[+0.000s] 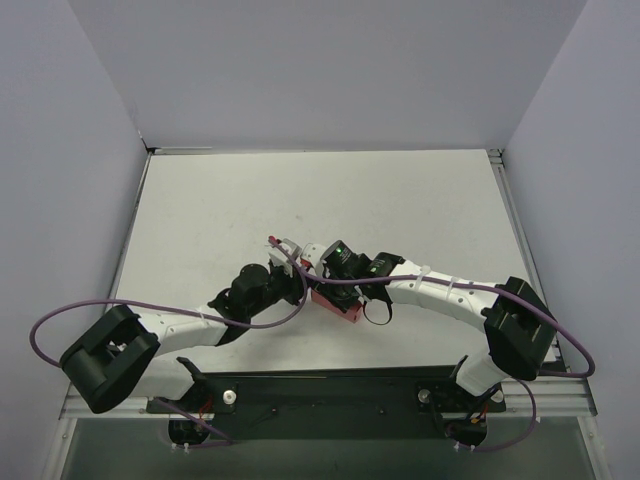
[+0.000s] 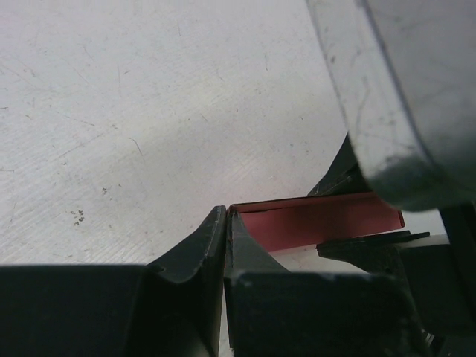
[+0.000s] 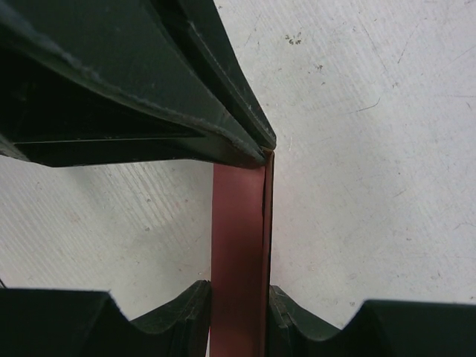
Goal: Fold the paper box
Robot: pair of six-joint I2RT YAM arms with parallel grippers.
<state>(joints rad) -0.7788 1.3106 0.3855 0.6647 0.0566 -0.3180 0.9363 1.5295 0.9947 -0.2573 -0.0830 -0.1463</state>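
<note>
The paper box (image 1: 338,305) is a pink-red card piece held off the white table between both grippers, near the middle front. My left gripper (image 1: 306,281) is shut on one thin edge of it; in the left wrist view the jaws (image 2: 225,217) pinch the card's corner and the red panel (image 2: 320,222) runs off to the right. My right gripper (image 1: 323,290) is shut on the box too; in the right wrist view (image 3: 239,301) the red strip (image 3: 238,223) stands between its fingers and reaches up to the left gripper's fingers (image 3: 223,137).
The white table (image 1: 400,200) is walled at the back and both sides. Purple cables (image 1: 60,320) loop beside each arm. The two wrists sit almost touching over the box.
</note>
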